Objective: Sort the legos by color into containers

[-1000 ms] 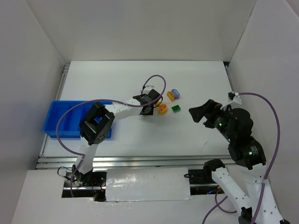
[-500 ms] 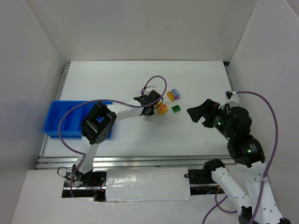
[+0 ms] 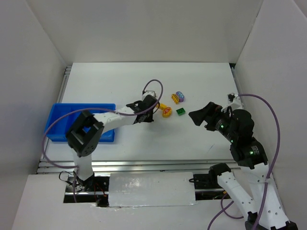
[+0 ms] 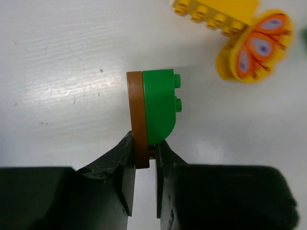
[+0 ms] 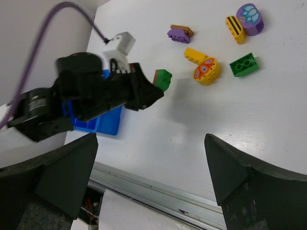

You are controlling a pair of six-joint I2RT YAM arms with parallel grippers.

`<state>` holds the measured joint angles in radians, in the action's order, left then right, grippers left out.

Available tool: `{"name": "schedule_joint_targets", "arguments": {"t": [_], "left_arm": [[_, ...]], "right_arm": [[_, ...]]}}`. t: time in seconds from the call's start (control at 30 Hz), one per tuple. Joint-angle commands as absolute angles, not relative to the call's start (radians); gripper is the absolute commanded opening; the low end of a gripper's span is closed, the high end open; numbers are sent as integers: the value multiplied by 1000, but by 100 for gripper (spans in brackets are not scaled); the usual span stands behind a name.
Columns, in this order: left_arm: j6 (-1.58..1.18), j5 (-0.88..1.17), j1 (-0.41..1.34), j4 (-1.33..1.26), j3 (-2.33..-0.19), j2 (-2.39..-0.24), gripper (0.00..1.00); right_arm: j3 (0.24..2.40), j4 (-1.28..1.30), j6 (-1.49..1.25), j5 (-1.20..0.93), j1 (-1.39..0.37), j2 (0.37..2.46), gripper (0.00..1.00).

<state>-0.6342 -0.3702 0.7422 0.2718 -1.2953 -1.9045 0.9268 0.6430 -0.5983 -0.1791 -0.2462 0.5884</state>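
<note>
My left gripper [image 4: 144, 148] is shut on a green brick with a brown plate on its side [image 4: 160, 108], pinching its near end over the white table. In the top view this gripper [image 3: 152, 114] is left of the loose legos. A yellow brick [image 4: 218, 9] and a yellow round piece with an orange butterfly [image 4: 254, 45] lie just beyond it. A green brick [image 3: 181, 111] and a yellow-and-purple pair [image 3: 177, 97] lie further right. The blue tray [image 3: 60, 115] is at the far left. My right gripper [image 3: 196, 116] is open and empty, right of the legos.
The right wrist view shows a purple-and-brown lego [image 5: 180, 33] behind the others, the held green brick [image 5: 163, 79] and a corner of the tray [image 5: 96, 124]. White walls stand on three sides of the table. A metal rail [image 3: 144, 165] runs along the near edge.
My left arm's elbow has swung left and its gripper has drawn slightly left, away from the loose legos, with the green brick. My right gripper has edged left.
</note>
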Motion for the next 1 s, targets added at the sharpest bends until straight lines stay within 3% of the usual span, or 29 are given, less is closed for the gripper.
{"name": "schedule_joint_targets", "arguments": {"t": [0.0, 0.37, 0.57, 0.73, 0.97], "left_arm": [[-577, -240, 755, 138, -1200, -1665, 0], [-436, -26, 853, -57, -945, -1241, 0], [-417, 37, 876, -87, -911, -1135, 0], [-413, 17, 891, -80, -916, -1132, 0], [-399, -46, 916, -28, -949, -1170, 0]], "right_arm": [[894, 522, -644, -219, -253, 577, 100], [778, 149, -867, -416, -299, 702, 98], [838, 158, -879, -252, -483, 843, 87], [839, 135, -933, -137, -619, 893, 72], [848, 137, -939, -2, -707, 905, 72]]}}
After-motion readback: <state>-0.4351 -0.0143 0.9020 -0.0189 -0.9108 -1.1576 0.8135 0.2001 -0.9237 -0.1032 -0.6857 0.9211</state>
